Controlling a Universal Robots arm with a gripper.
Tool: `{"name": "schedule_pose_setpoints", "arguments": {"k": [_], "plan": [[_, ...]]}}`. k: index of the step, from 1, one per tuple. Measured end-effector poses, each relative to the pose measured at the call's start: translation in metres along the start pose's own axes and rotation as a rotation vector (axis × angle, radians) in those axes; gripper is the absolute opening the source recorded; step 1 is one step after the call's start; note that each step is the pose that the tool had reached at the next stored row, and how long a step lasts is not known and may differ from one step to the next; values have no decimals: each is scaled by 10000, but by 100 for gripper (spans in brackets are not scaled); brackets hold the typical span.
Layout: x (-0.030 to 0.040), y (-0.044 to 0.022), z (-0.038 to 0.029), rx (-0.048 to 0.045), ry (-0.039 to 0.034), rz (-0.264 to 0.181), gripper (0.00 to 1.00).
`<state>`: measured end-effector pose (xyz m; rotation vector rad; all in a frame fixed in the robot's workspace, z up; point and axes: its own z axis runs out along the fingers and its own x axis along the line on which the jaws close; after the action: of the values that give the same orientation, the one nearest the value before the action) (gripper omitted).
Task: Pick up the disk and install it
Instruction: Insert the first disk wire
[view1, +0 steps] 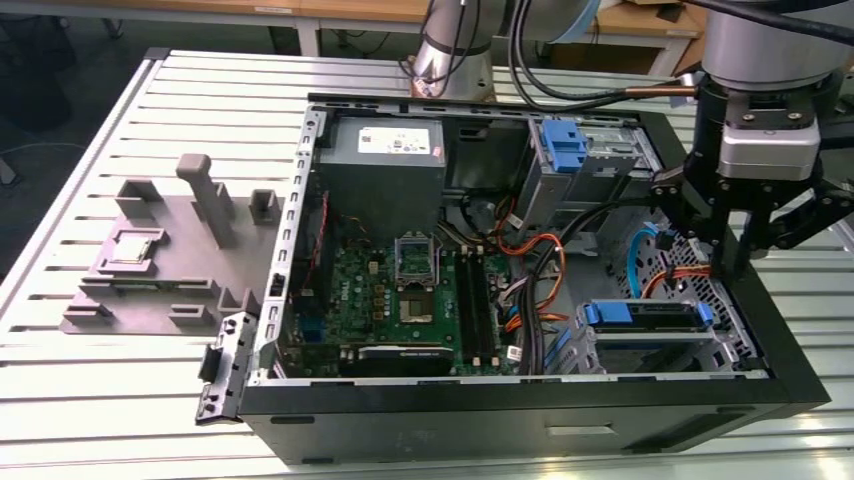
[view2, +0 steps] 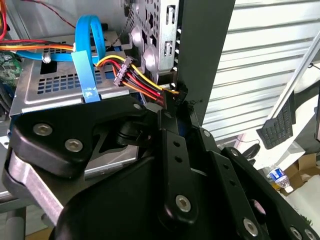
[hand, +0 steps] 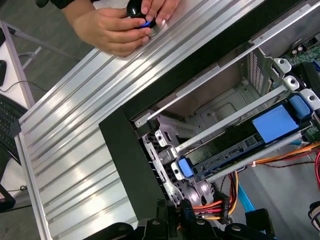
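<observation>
Fingers (view1: 729, 250) of the gripper (view1: 754, 265) are close together and holding nothing, hovering over the wall of the open computer case (view1: 787, 360) on the exterior view's right. The disk (view1: 647, 316) is sitting in the drive bay inside the case, just below the gripper, its blue rails showing; in the first wrist view it (hand: 275, 124) is lying between the bay's metal bars. A person's hand (hand: 120, 25) is resting on the ribbed worktop (view1: 134, 400), pinching a small dark object.

Claw (view1: 737, 262) pointing down, arm (view1: 767, 60) upright above; fingers' state unclear.
</observation>
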<state>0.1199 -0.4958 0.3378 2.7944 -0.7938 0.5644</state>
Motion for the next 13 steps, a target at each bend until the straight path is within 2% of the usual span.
{"name": "schedule_pose_setpoints", "arguments": {"k": [4,11,13], "plan": [[0,-1,0,106,-55,41,25],[10,2,-24,154,11,68,25],[10,1,-23,195,27,87,25]]}}
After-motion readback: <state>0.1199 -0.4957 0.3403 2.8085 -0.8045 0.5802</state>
